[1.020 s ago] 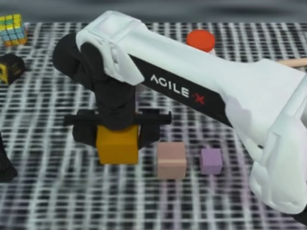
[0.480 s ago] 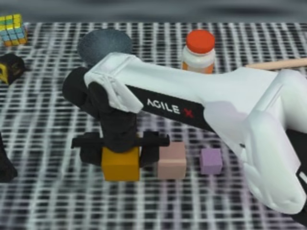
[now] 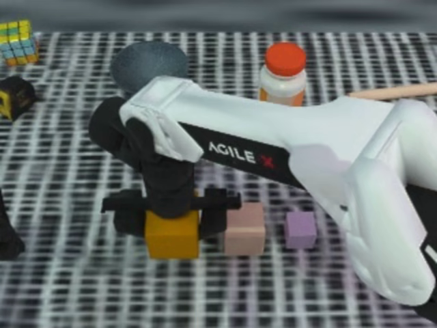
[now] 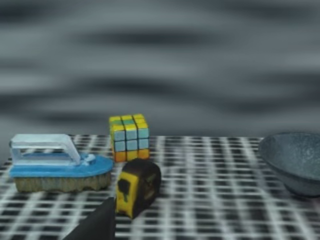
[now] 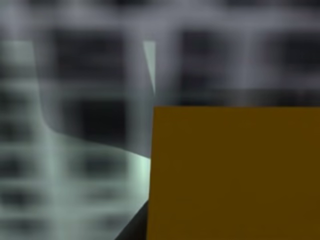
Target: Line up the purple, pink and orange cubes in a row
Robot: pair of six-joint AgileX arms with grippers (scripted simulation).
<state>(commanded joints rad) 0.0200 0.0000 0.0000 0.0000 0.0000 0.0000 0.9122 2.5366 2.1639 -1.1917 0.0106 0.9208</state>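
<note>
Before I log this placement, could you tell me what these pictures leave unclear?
- Top view: the right gripper hides the orange cube's far edge.
- Right wrist view: the orange cube is cut off by the frame.
- Left gripper: cut by the top view's left edge.

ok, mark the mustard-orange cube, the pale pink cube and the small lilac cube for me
mustard-orange cube [image 3: 172, 236], top view, front face below the right gripper.
pale peach-pink cube [image 3: 244, 220], top view, top face.
small pale lilac cube [image 3: 300, 224], top view, top face.
</note>
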